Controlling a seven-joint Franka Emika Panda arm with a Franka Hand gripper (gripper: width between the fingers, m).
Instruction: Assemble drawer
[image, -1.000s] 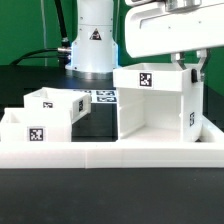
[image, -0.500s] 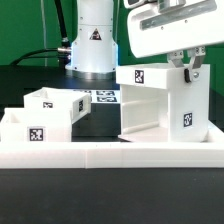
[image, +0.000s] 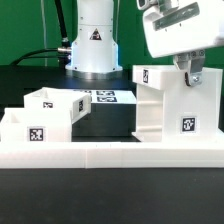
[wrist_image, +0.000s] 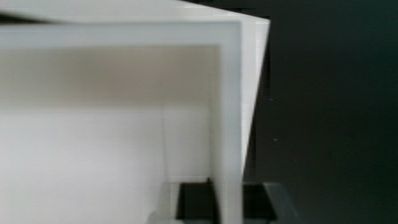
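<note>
The drawer's large white cube-like housing (image: 165, 105) stands at the exterior view's right, just behind the low front wall, with square tags on its top and side. My gripper (image: 188, 72) comes down from above and is shut on the housing's thin upper side wall. In the wrist view that wall (wrist_image: 235, 110) runs as a thin white edge between my two dark fingers (wrist_image: 199, 200), and my gripper (wrist_image: 228, 198) clamps it. Two small open-topped trays sit at the left, one (image: 55, 104) further back and one (image: 28, 128) nearer the wall.
The long low white L-shaped wall (image: 100, 153) runs along the front and up the right side. The marker board (image: 108, 97) lies flat behind the trays. The robot's white base (image: 92, 40) stands at the back, with a black cable at its left.
My gripper has turned in place with the housing wall in it. The housing has turned, so its tagged side now faces the camera.
</note>
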